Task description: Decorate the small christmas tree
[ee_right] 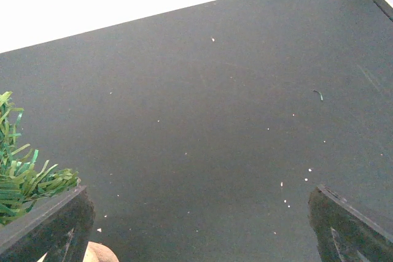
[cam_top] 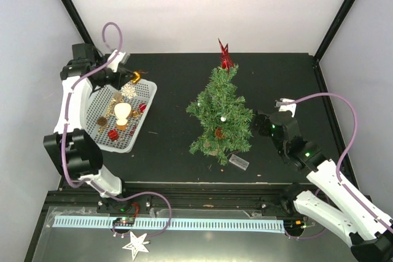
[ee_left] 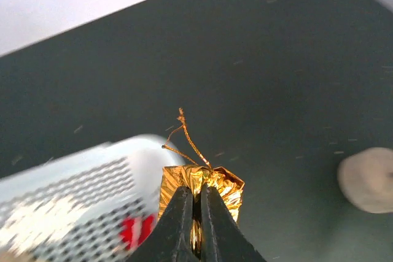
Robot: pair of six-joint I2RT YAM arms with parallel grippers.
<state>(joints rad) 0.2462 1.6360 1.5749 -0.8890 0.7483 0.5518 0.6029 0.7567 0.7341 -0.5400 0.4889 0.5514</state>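
White perforated basket on the black table's left — snowflake and red baubles inside; clear plastic piece toward the front; beyond the near edge, a white star near a pale-blue strip.

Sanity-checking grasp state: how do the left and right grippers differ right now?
The left gripper is shut on a crumpled gold foil ornament. The right gripper is open and holds nothing.
The left gripper hangs at the far edge of the white perforated plastic basket. The right gripper sits beside the small dark-green christmas tree, on its right in the top view.
Both have black fingers.
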